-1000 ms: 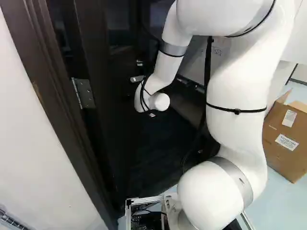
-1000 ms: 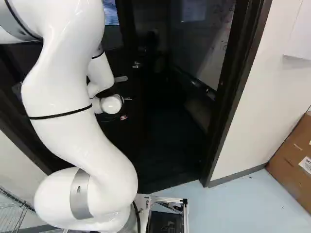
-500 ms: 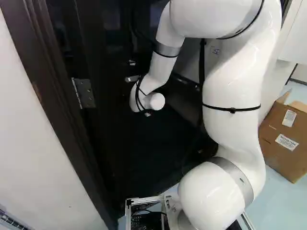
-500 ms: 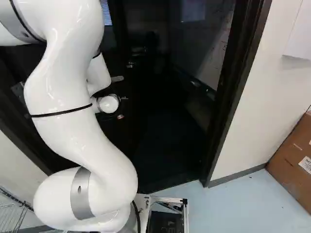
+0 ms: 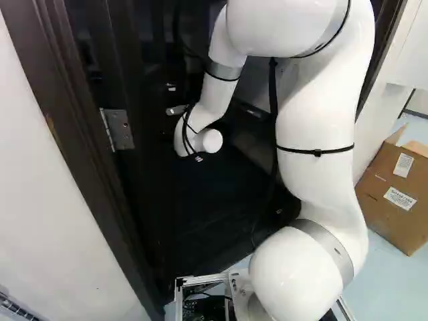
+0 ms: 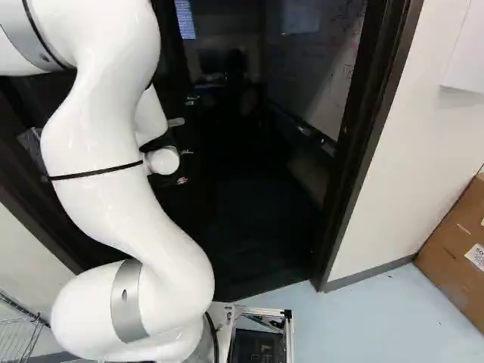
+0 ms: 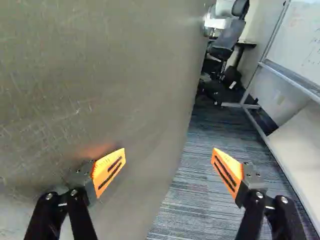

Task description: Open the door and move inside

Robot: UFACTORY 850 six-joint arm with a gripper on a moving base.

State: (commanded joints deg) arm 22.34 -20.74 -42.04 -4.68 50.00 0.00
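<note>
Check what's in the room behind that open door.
Past the edge of the door, I can see an office chair, a whiteboard and striped carpet. Whatever is directly behind the door itself is covered by it, so I can't tell.

We see a tall, flat, dark door (image 7: 100,75), upright and partly open, turned inward from its broad, near-black frame (image 6: 372,144). It hangs on the left side of the frame, where a grey rectangular metal hinge (image 5: 119,130) shows against the dark surround. Its free edge stands well apart from the frame's right side, leaving a wide gap between the two. Close up, we find the door's face smooth, brownish-grey and dully shiny, marked with fine scratches and scuffs. Near that free edge, away from the frame's hinge side, we make out a short silvery handle (image 5: 176,110); its finer shape is too small to tell.
</note>
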